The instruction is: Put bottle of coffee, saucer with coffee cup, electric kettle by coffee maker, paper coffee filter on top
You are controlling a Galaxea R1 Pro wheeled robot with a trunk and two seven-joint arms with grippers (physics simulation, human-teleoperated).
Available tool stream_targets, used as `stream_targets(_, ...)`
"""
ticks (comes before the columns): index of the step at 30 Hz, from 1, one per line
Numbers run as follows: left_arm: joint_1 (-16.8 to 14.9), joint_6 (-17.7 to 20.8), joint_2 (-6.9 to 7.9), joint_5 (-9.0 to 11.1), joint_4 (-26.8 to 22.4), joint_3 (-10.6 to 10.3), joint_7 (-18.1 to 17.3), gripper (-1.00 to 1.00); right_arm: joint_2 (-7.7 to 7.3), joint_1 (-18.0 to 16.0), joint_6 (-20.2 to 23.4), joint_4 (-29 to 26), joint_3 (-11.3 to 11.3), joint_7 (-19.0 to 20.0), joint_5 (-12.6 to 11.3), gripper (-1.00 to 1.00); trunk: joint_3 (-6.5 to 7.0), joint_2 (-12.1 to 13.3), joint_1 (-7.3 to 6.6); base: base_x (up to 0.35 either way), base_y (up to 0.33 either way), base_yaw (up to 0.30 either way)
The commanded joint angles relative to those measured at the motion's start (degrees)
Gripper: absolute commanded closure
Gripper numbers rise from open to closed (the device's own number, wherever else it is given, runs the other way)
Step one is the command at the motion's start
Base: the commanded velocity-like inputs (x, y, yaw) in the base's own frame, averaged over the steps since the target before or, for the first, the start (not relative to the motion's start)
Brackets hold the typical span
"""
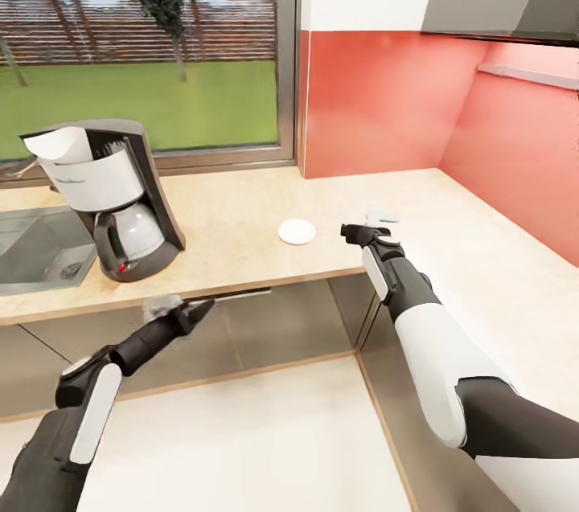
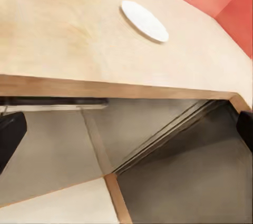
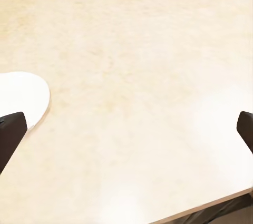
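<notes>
The head camera sits high and looks forward and down over the table [image 1: 241, 255], with the coffee maker [image 1: 112, 198] to its left. The left wrist camera looks from in front of the table's edge, across its top. The right wrist camera looks down from close above it. All three see the saucer [image 1: 297, 231] [image 2: 144, 20] [image 3: 21, 97].

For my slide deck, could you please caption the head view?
Coffee maker with paper filter beside the sink; white saucer on the countertop, right tool hovering nearby.
</notes>
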Motion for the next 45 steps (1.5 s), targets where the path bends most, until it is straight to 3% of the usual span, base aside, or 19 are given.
stream_targets(1, -1.30, 1.63, -0.03, 0.56, -0.05, 1.34, -0.07, -1.00, 0.03, -0.04, 0.27, -0.07, -0.11, -0.16, -0.19, -1.00, -0.02, -0.11, 0.03, 0.000, 0.000, 0.000)
stream_targets(5, -4.64, 4.43, -0.19, 0.70, -0.06, 5.09, 0.26, -1.00, 0.09, -0.04, 0.27, 0.04, -0.11, -0.16, -0.19, -1.00, 0.34, -0.11, 0.03, 0.000, 0.000, 0.000)
stream_targets(8, -6.62, 5.17, -0.86, 0.73, 0.19, 6.11, 2.41, -1.00, 0.10, -0.04, 0.23, 1.23, -0.10, -0.16, -0.24, -1.00, 0.60, -0.11, 0.03, 0.000, 0.000, 0.000)
stream_targets(10, -7.86, 5.33, -1.44, 0.84, 0.50, 6.01, 5.02, -1.00, 0.15, -0.04, 0.20, 1.76, -0.07, -0.14, -0.26, -1.00, 0.77, -0.11, 0.03, 0.000, 0.000, 0.000)
stream_targets(11, -8.67, 5.40, -2.52, 1.00, 0.89, 5.94, 7.05, -1.00, 0.20, -0.04, 0.21, 1.94, -0.05, -0.10, -0.29, -1.00, 0.85, -0.11, 0.03, 0.000, 0.000, 0.000)
stream_targets(12, -9.35, 5.44, -4.80, 1.25, 1.53, 5.87, 9.74, -1.00, 0.30, -0.04, 0.24, 2.11, -0.04, -0.04, -0.33, -1.00, 0.93, -0.11, 0.03, 0.000, 0.000, 0.000)
stream_targets(15, -9.70, 5.46, -7.38, 1.39, 2.08, 5.70, 13.10, -1.00, 0.35, -0.04, 0.26, 2.19, -0.03, 0.03, -0.36, -1.00, 1.18, -0.11, 0.03, 0.000, 0.000, 0.000)
stream_targets(18, -9.26, 5.41, -8.01, 1.39, 2.18, 4.52, 14.97, -1.00, 0.33, -0.04, 0.30, 2.17, -0.03, 0.11, -0.38, -1.00, 1.39, -0.11, 0.03, 0.000, 0.000, 0.000)
stream_targets(24, -8.92, 5.42, -7.81, 1.04, 2.29, 3.12, 15.64, -1.00, 0.05, -0.04, 0.40, 2.28, -0.13, 0.43, -0.56, -1.00, 1.52, -0.11, 0.03, 0.000, 0.000, 0.000)
stream_targets(26, -8.95, 5.45, -7.67, 1.02, 2.82, 3.07, 15.68, -1.00, -0.15, 0.00, 0.37, 3.14, -0.20, 2.98, -0.60, -1.00, 1.53, -0.11, 0.03, 0.000, 0.000, 0.000)
stream_targets(28, -9.04, 5.43, -7.59, 1.06, 4.71, 3.26, 15.68, -1.00, -0.83, 0.03, 0.37, 4.39, -0.36, 8.47, -0.58, -1.00, 1.53, -0.11, 0.03, 0.000, 0.000, 0.000)
stream_targets(30, -9.24, 5.40, -7.56, 1.13, 7.02, 3.38, 15.68, -1.00, -2.30, 0.04, 0.36, 5.08, -0.47, 15.12, -0.56, -1.00, 1.53, -0.11, 0.03, 0.000, 0.000, 0.000)
stream_targets(34, -9.40, 5.34, -7.60, 1.14, 9.40, 3.11, 15.62, -1.00, -4.72, 0.05, 0.42, 5.89, -0.54, 24.08, -0.49, -1.00, 1.53, -0.11, 0.03, 0.000, 0.000, 0.000)
stream_targets(37, -9.56, 5.29, -7.58, 1.41, 9.87, 3.11, 15.57, -1.00, -6.36, 0.05, 0.75, 8.52, -0.56, 26.34, -0.57, -1.00, 1.53, -0.11, 0.03, 0.000, 0.000, 0.000)
stream_targets(39, -9.36, 4.94, -7.67, 1.43, 10.04, 2.87, 15.38, -1.00, -8.26, 0.05, 1.13, 12.41, -0.95, 27.26, -1.37, -1.00, 1.53, -0.11, 0.03, 0.016, 0.000, 0.000)
stream_targets(45, -9.13, 4.85, -7.65, 1.46, 10.17, 2.86, 15.05, -1.00, -8.77, 0.05, 1.27, 17.81, -1.23, 28.13, -5.22, -1.00, 1.53, -0.11, 0.03, 0.226, 0.000, 0.000)
